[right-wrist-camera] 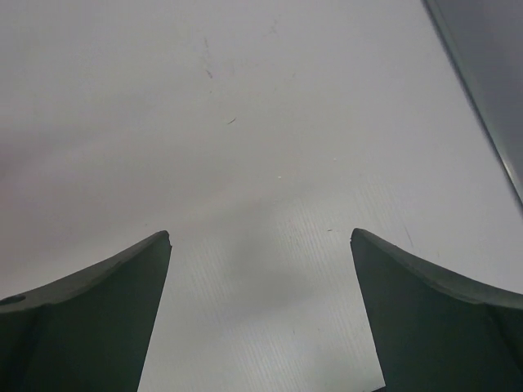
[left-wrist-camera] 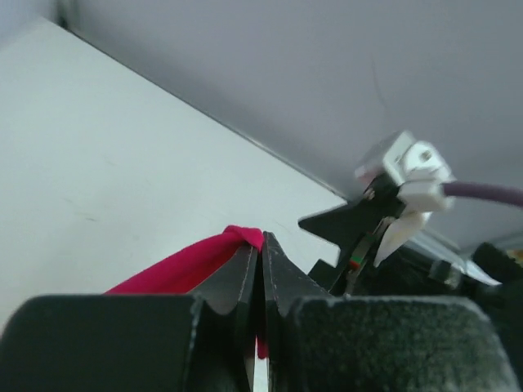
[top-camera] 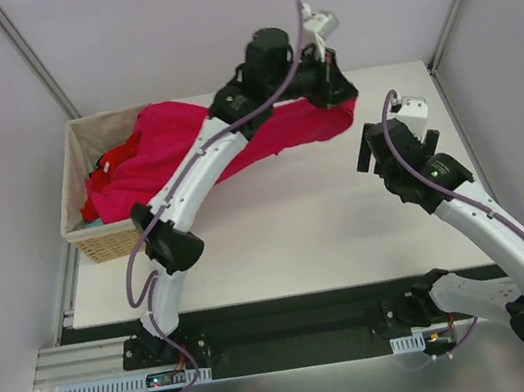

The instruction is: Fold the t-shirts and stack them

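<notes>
One magenta t-shirt (top-camera: 306,127) spans from basket (top-camera: 87,242) at ten o'clock toward one o'clock, likely lifted clear for spreading | left tool (left-wrist-camera: 261,245) clamped on its edge | right tool (right-wrist-camera: 261,237) spread wide, empty, above table (top-camera: 289,232) at three o'clock, poised for a corner | red t-shirts (top-camera: 108,187) bunched in basket, count unclear; left arm (top-camera: 206,165) hides shirt's middle

From my right wrist camera I look down on the white table (right-wrist-camera: 245,147). The right gripper (right-wrist-camera: 260,237) frames the bottom edge, its two dark fingers (right-wrist-camera: 90,318) spread wide with table surface showing between them. Faint scuff marks (right-wrist-camera: 208,72) sit near the top. A grey strip (right-wrist-camera: 490,82) crosses the upper right corner.
</notes>
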Robot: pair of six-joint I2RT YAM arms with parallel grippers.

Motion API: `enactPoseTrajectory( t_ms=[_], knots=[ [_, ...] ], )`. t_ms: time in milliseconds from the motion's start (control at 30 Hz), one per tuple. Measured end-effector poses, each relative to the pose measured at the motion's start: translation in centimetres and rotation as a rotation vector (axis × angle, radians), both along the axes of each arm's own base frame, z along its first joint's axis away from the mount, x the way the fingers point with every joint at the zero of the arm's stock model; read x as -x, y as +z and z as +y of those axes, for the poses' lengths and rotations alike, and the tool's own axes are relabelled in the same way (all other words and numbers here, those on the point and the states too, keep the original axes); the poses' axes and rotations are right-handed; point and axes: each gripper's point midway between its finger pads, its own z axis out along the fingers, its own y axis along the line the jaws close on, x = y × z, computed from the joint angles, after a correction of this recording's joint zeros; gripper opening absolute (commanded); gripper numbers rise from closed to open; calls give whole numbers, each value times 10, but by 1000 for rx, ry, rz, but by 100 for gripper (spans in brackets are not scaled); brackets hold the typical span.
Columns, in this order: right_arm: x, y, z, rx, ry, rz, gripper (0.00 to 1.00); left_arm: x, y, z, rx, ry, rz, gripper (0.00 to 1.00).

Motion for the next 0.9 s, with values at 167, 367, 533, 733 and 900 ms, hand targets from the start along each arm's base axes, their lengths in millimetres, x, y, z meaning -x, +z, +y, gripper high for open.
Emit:
enactPoseTrajectory(
  t_ms=[167,367,533,733,900],
  knots=[
    [11,7,-26,47,-123,-36,96,37,-104,-74,-91,-197,186,21],
    [34,-8,-51,159,-183,54,97,31,-211,-92,-208,-185,345,99],
    [29,-5,-49,137,-199,24,97,39,-255,-87,-287,-183,438,99],
    [27,-4,-47,127,-193,16,97,29,-225,-66,-310,-101,396,99],
    [20,-12,-36,117,-152,47,97,-16,-127,23,-273,158,299,99]
  ],
)
